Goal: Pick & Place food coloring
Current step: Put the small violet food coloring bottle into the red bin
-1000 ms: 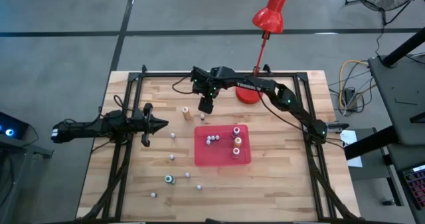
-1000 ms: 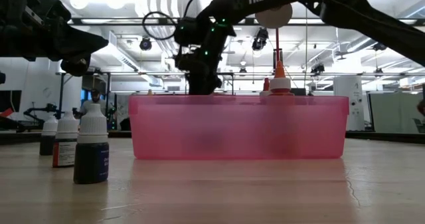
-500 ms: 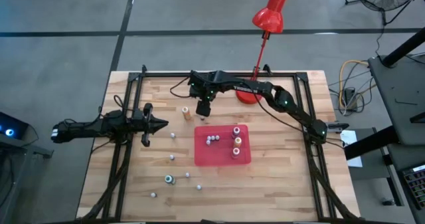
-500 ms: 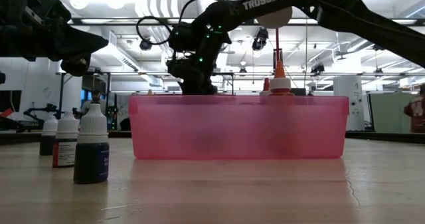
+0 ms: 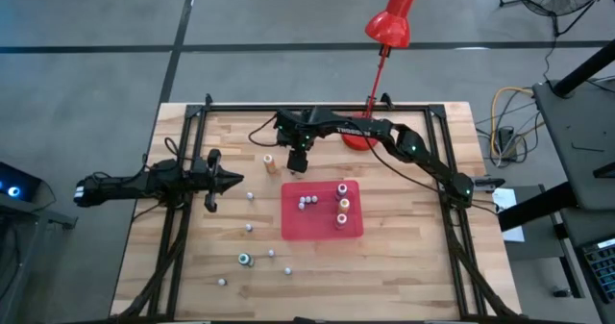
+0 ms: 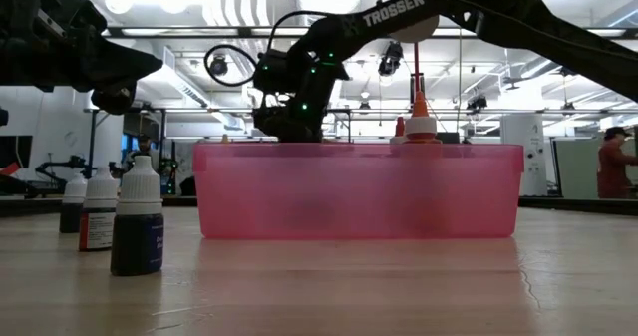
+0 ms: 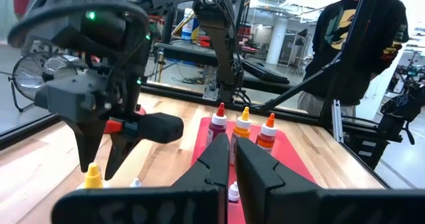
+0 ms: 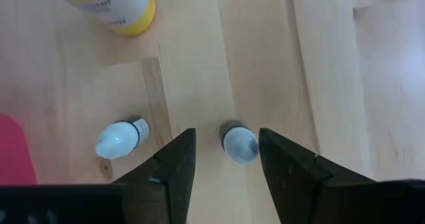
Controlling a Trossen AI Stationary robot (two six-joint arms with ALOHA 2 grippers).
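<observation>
Right end effector (image 8: 226,159), prongs parted and grasping nothing, points straight down over a small upright white-capped food coloring bottle (image 8: 239,143) standing off-centre between them on the wooden tabletop (image 8: 319,64), beside the red plastic tray (image 5: 322,209); clenched left end effector (image 5: 223,180) well apart.

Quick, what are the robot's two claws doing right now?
Left gripper: closed, holding nothing.
Right gripper: open, empty, above a small bottle on the table.
</observation>
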